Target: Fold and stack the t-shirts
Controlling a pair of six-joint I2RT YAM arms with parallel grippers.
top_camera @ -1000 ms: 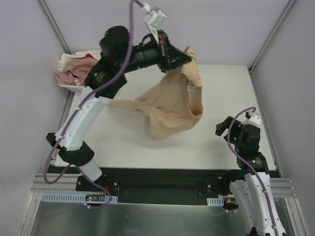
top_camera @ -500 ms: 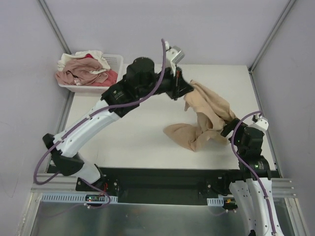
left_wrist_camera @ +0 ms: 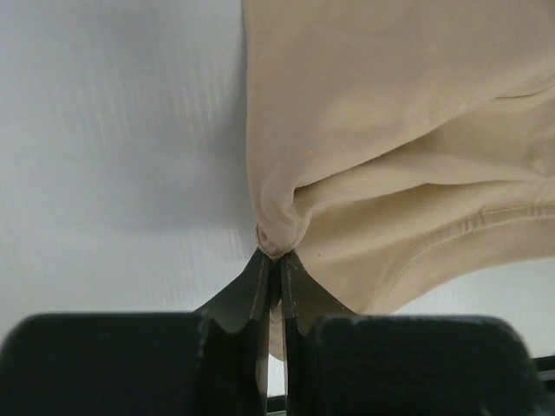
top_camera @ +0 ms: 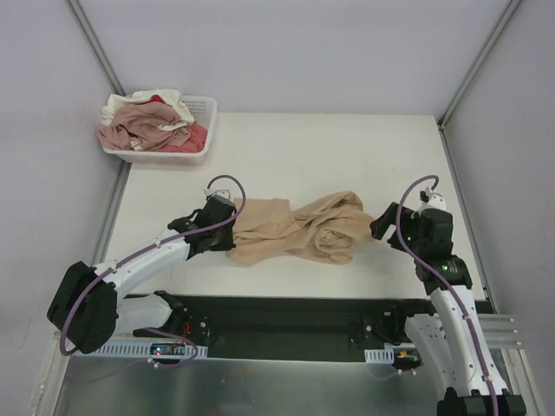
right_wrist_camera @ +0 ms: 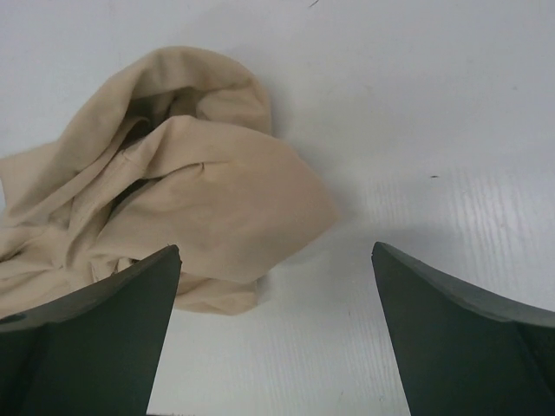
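Tabletop (top_camera: 286,147) of plain white carries the tan-beige t-shirt (top_camera: 295,230), which lies crumpled in a long twisted band, bunched thicker at its right end. Well away from that shirt, beyond its left end at the far corner, a white lattice basket (top_camera: 208,108) holds a heap of other shirts: a dusty pink shirt (top_camera: 139,130) on top, a cream-white shirt (top_camera: 121,106) behind it and a red shirt (top_camera: 195,139) at the side nearest the tan one. Nothing lies between the basket and the tan shirt. The left gripper (top_camera: 227,232) sits low at the shirt's left end, its fingers pinched tight on a small gathered fold of the cloth. The right gripper (top_camera: 379,227) is just beside the shirt's bunched right end, fingers spread wide with nothing between them, and the cloth lies just ahead of them.
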